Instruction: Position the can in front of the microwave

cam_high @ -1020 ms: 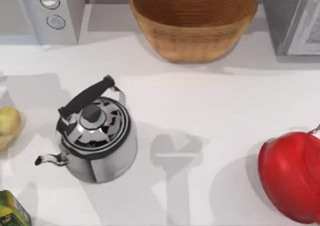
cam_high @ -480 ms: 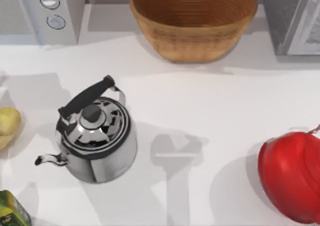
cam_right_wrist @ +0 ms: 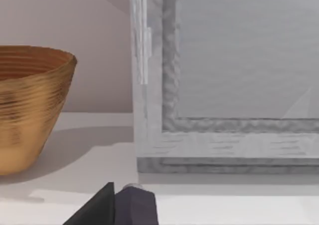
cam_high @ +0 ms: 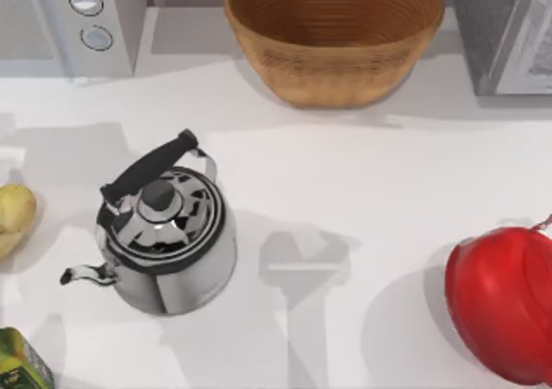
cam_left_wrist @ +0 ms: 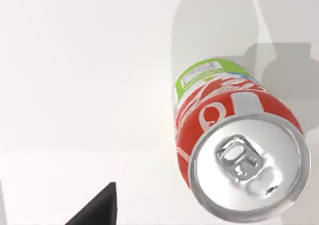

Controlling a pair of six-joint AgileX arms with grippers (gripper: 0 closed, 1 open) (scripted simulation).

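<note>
while the can stands upright on the white table below the left wrist, not held by the gripper, it looks light, rigid and slick, best pinched across its mid-body, with the microwave at the table's far-left corner.

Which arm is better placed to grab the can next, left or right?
Left. Its wrist camera looks straight at the can, standing close below it, while the right wrist faces the speckled grey appliance and basket.

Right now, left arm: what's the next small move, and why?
Probably ease the left wrist down toward the can: the left wrist view looks down on its silver lid, with the can standing upright on the white table and nothing gripping it. The microwave sits at the table's far left.
</note>
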